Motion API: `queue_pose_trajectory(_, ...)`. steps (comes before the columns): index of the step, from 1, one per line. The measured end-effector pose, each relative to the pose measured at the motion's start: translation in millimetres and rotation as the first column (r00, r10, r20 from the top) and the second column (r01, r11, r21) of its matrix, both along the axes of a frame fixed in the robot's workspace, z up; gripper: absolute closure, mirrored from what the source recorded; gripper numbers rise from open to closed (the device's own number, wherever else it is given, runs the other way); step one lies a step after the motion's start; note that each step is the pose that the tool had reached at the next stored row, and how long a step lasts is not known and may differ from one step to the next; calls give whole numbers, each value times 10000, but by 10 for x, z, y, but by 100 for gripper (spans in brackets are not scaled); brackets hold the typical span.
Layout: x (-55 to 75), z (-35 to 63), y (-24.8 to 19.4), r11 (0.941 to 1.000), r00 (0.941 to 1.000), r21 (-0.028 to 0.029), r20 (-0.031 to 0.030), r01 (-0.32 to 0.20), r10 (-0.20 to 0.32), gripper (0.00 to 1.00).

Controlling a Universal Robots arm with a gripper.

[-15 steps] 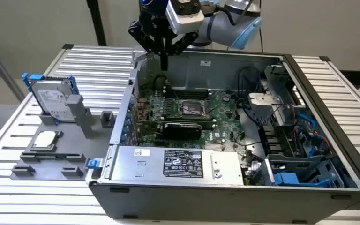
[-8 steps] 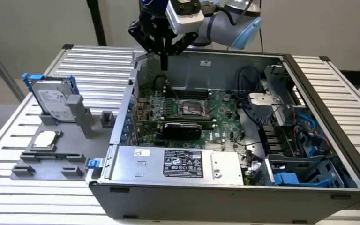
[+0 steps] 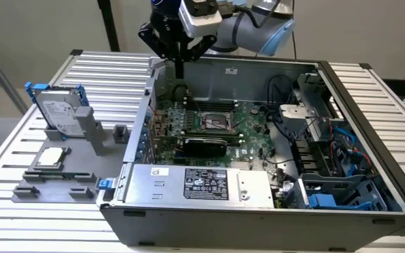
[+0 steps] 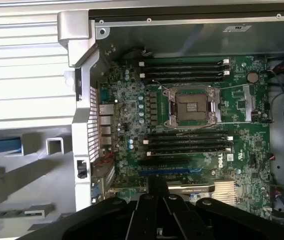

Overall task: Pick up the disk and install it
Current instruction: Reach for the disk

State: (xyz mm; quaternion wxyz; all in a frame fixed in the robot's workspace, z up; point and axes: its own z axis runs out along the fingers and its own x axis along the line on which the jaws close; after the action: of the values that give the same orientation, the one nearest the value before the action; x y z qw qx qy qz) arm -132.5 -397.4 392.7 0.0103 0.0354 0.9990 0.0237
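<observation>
The open computer case (image 3: 259, 232) sat on a slatted table (image 3: 104, 68), its motherboard (image 3: 210, 121) exposed and a silver box with a black label (image 3: 202, 184) along the near wall. The exterior view took in the whole bench. The wrist view looked straight down on the board and showed detail the other could not: the empty CPU socket (image 4: 192, 107) and the rows of memory slots (image 4: 182, 67). Outside the case, on the exterior view's left, lay a grey fixture (image 3: 55, 179). The disk (image 3: 56, 113) stood upright on edge in it, silver-grey with a white label, and bright blue carrier rails framed its sides. A small square chip (image 3: 51, 157) rested flat nearby. The gripper (image 3: 179, 74) hung over the case's far corner, well apart from the disk. Its fingers were pressed together and held nothing.
</observation>
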Motion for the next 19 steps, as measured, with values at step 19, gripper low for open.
queue_pose_trajectory(19, -863, 0, 107, 10000, 10000, 1, -88, 0, 0, 100)
